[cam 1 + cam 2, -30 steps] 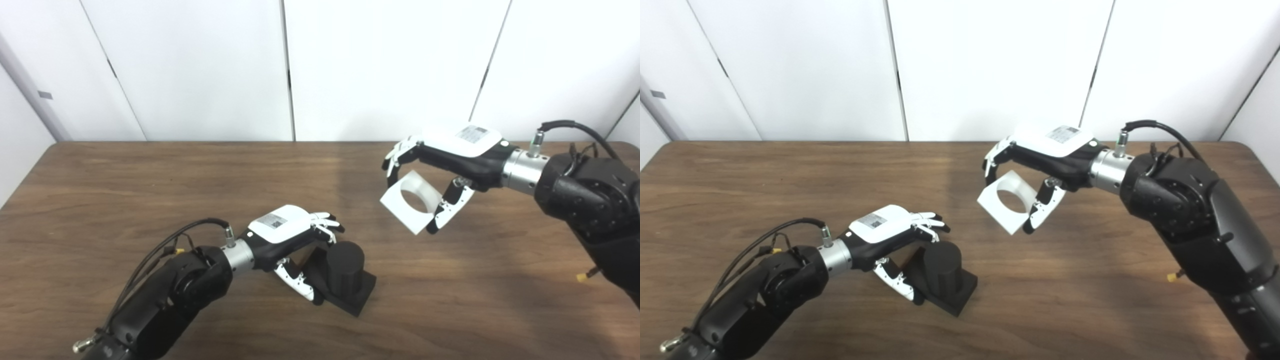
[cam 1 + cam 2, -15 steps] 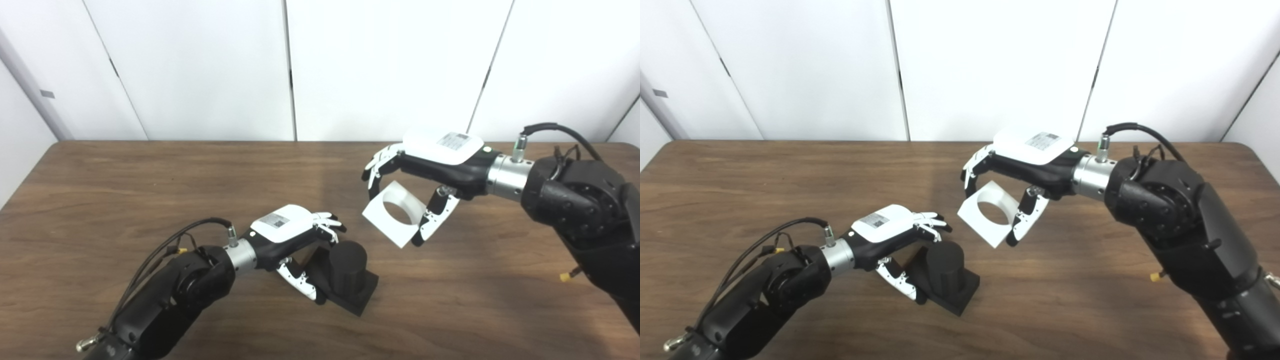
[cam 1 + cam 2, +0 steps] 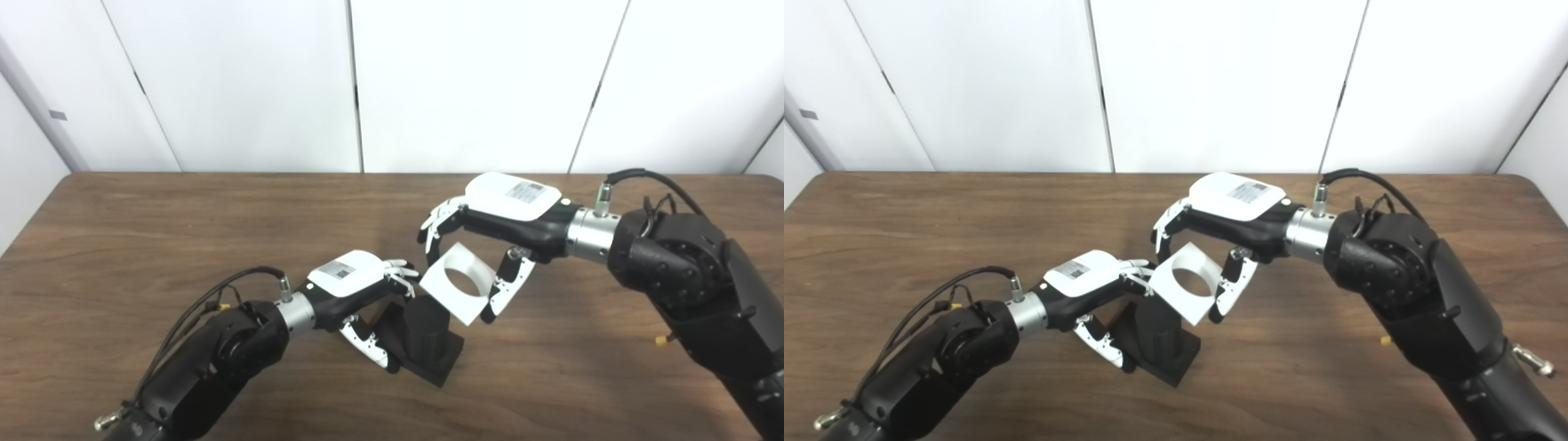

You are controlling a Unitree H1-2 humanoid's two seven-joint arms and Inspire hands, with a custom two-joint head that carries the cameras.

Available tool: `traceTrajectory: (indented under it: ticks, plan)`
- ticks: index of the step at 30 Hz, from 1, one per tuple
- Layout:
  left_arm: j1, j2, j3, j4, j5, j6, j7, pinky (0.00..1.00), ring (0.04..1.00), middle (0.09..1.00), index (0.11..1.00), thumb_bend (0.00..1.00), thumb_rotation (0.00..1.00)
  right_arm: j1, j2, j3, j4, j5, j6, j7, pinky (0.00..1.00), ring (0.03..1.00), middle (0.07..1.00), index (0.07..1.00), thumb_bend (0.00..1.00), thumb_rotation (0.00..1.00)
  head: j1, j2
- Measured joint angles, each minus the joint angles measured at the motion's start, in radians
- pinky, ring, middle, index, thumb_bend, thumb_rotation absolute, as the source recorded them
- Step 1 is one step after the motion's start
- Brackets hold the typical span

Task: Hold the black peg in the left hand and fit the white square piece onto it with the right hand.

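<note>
A: Two arms meet over the brown surface, which is the biggest thing in view. What sits on it?

B: Only the black peg, a stout cylinder on a square black base, near the middle and towards the front edge. The left robot hand has its fingers over the top of the base and its thumb low against the side, so it is pinching the peg's base to steady it.

A: And the right robot hand?

B: It pinches the white square piece between fingers on the far corner and thumb on the near edge. The piece hangs in the air, tilted, just above and a little right of the peg top. Its round hole faces up and towards the camera, not squarely down at the peg.

A: So what could go wrong from here?

B: I'd say the tilt is the main risk. If the piece goes down at that angle, the rim of the hole may catch the peg's top edge and jam, or slip within the pinch.

A: Anything else?

B: The piece's left corner lies very close to the left fingertips; I cannot tell whether they touch. A sideways approach could knock those fingers and shift the peg. A hard push could also tip the base.
</note>
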Motion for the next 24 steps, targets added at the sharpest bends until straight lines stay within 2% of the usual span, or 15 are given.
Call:
traceTrajectory:
  ticks: [17, 24]
  plan:
    - [0.000, -0.002, 0.000, -0.003, 0.001, 0.009, -0.003, 0.87, 0.949, 0.894, 0.490, 0.52, 0.07, 0.033, 0.071, 0.044, 0.043, -0.030, -0.004, -0.001, 0.75, 0.827, 0.785, 0.478, 0.52, 0.13, -0.002, 0.008]
    - [0.000, -0.002, -0.001, -0.003, 0.001, 0.010, -0.003, 0.87, 0.942, 0.892, 0.490, 0.52, 0.07, 0.033, 0.099, 0.073, 0.100, -0.061, -0.017, -0.011, 0.74, 0.823, 0.786, 0.479, 0.52, 0.14, 0.000, 0.009]
